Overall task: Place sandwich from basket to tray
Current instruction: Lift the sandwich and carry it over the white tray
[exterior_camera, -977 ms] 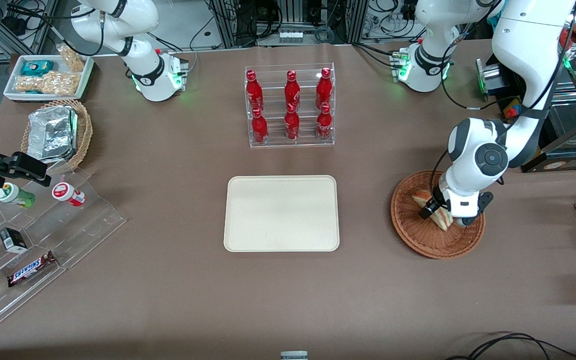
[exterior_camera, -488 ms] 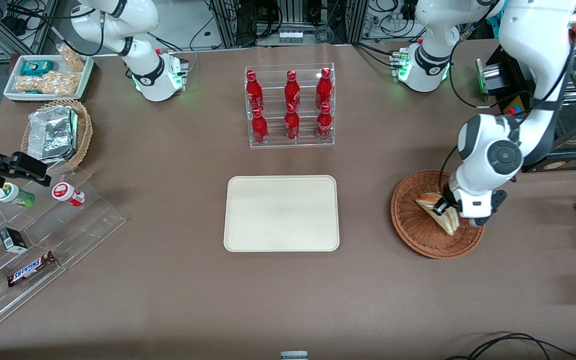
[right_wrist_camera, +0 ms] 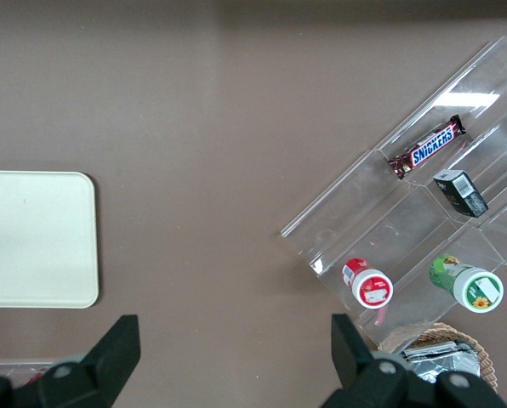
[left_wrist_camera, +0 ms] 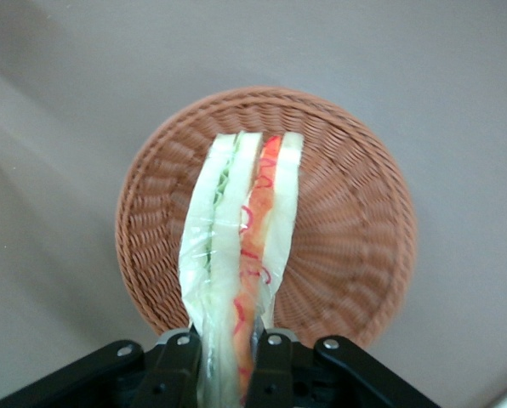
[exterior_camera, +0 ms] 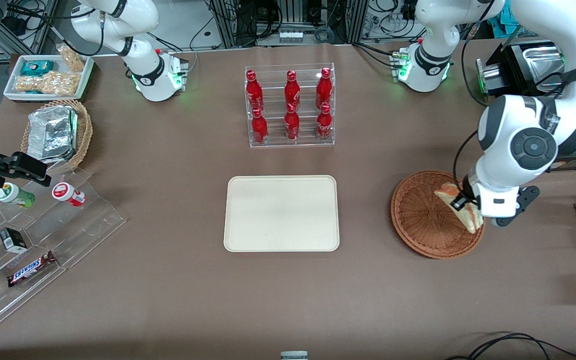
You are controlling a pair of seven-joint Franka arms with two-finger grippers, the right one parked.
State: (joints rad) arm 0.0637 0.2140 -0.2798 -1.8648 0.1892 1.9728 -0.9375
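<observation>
Because it must go to the flat cream tray [exterior_camera: 281, 213], my gripper [left_wrist_camera: 234, 361] pinches the wrapped white-bread sandwich [left_wrist_camera: 239, 263] above the round brown wicker basket [left_wrist_camera: 347, 229].

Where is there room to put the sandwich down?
The gripper, above the basket, has its jaws shut on the sandwich. The whole tray is bare. Bare table also lies between tray and basket, and nearer the front camera. It is crowded at the bottle rack and the clear snack steps.

Six red bottles [exterior_camera: 290, 106] in clear rack [exterior_camera: 290, 141]; foil containers [exterior_camera: 52, 134]; Snickers bar [exterior_camera: 31, 269]
</observation>
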